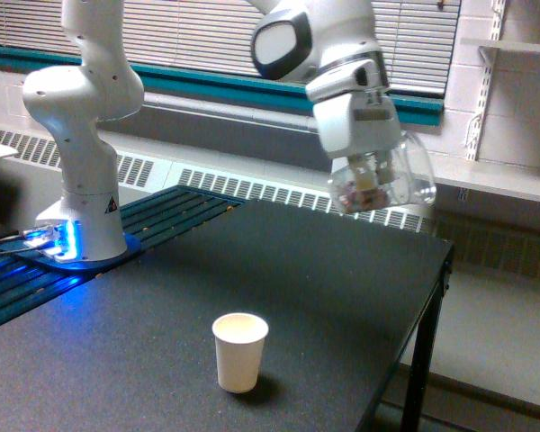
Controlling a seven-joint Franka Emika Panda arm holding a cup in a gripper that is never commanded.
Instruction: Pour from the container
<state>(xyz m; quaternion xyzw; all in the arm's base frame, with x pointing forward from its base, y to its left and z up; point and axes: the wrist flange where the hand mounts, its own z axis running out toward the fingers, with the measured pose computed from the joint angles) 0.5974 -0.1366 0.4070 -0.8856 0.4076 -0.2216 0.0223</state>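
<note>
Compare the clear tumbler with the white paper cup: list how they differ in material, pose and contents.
The clear tumbler is see-through plastic; the paper cup is opaque white. The tumbler is held in the air by the end effector, tilted on its side; the paper cup stands upright on the black table. Small pink, white and brown pieces show inside the tumbler; nothing shows in the paper cup's mouth. The tumbler looks somewhat larger. Both are open-topped cups.

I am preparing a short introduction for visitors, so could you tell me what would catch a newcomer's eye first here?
The white robot arm's tool holds a clear cup of small pieces, tilted, high above the black table. A white paper cup stands upright alone near the table's front.
</note>
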